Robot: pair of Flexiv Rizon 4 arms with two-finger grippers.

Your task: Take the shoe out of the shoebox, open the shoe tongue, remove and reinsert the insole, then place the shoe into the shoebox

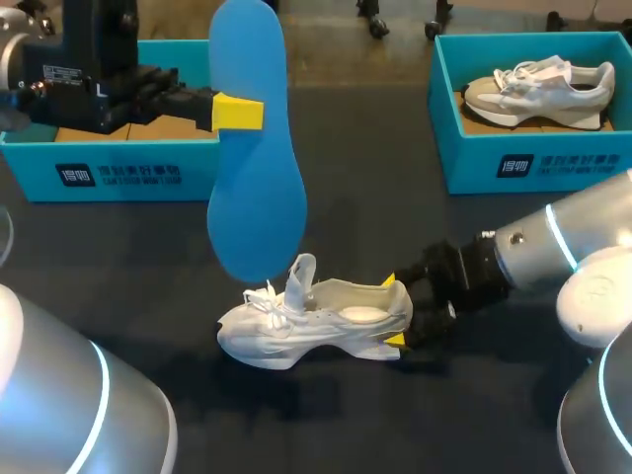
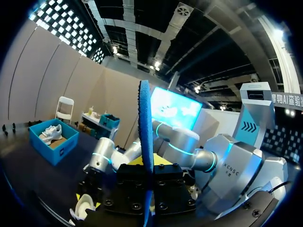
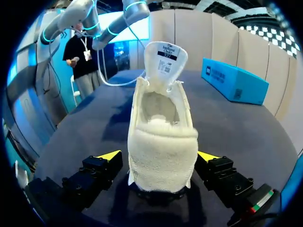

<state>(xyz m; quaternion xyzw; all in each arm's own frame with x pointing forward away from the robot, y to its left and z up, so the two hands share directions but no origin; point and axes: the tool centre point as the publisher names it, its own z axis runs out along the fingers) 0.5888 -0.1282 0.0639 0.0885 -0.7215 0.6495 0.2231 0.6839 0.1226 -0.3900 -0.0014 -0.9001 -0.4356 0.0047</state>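
My left gripper [image 1: 237, 112] is shut on the blue insole [image 1: 255, 148] and holds it upright, high over the table's middle left. The left wrist view shows the insole [image 2: 144, 123] edge-on between that gripper's fingers [image 2: 147, 177]. Below it the white shoe [image 1: 316, 321] stands on the dark table with its toe to the left and its tongue [image 1: 301, 275] raised. My right gripper [image 1: 391, 311] is open around the heel, one yellow tip on each side. In the right wrist view the heel [image 3: 163, 156] sits between the spread fingers [image 3: 158, 156], with the tongue [image 3: 165, 59] pulled up and the inside showing.
A blue shoebox [image 1: 533, 158] at the back right holds another white and grey shoe [image 1: 538, 91]. A second blue shoebox [image 1: 109, 163] stands at the back left, behind my left arm. Bare dark table lies between the boxes and around the shoe.
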